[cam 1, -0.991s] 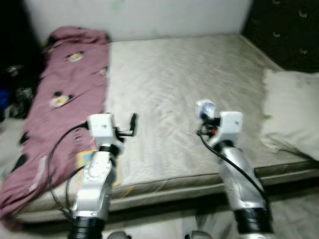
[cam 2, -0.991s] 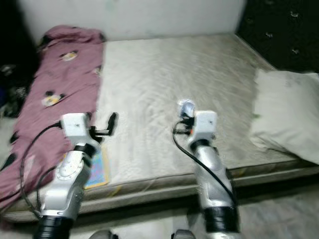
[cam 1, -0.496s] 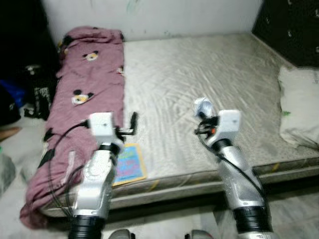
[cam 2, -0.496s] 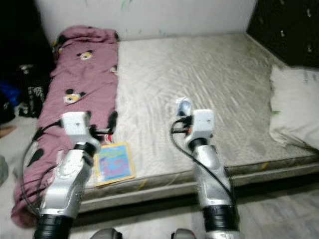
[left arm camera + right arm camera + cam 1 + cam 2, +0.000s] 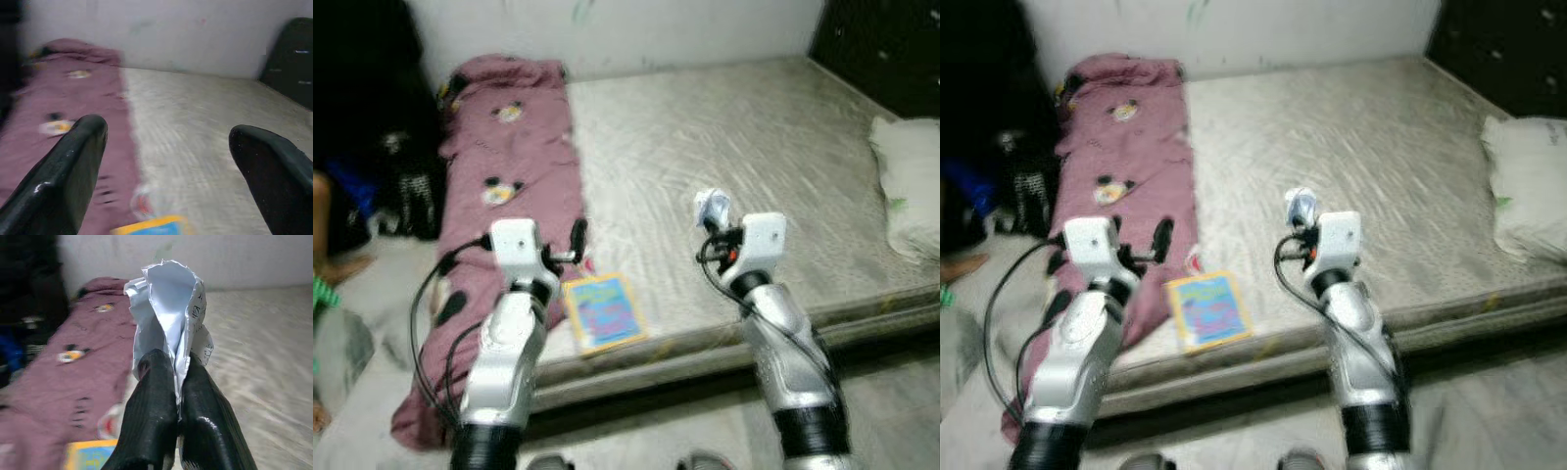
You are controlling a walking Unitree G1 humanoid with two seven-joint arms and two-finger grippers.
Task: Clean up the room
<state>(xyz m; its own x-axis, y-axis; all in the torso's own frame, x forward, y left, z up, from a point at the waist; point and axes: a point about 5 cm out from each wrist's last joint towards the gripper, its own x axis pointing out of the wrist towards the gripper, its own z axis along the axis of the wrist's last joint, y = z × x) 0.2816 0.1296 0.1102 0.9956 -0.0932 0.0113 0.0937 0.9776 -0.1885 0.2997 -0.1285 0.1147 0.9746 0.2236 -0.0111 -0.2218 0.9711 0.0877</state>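
Note:
My right gripper (image 5: 711, 221) is shut on a crumpled piece of white paper (image 5: 168, 318), held up over the front of the bare grey mattress (image 5: 734, 147). In the right wrist view the paper sticks out above the two closed fingers (image 5: 151, 421). My left gripper (image 5: 576, 238) is open and holds nothing; it hovers by the mattress's left side, over the edge of a maroon blanket (image 5: 504, 166) with cartoon prints. A colourful book (image 5: 603, 311) lies flat near the mattress's front edge, between my two arms.
A white pillow (image 5: 909, 186) lies at the mattress's right end. A dark headboard (image 5: 881, 44) stands at the back right, a white wall (image 5: 626, 29) behind. Dark bags and clutter (image 5: 396, 176) sit left of the bed, where part of a person (image 5: 328, 230) shows at the left edge.
The view has swung left, so the camera has moved: more floor and clutter show at the left, and the book is in full view. Both grippers keep their pose, the right holding the paper.

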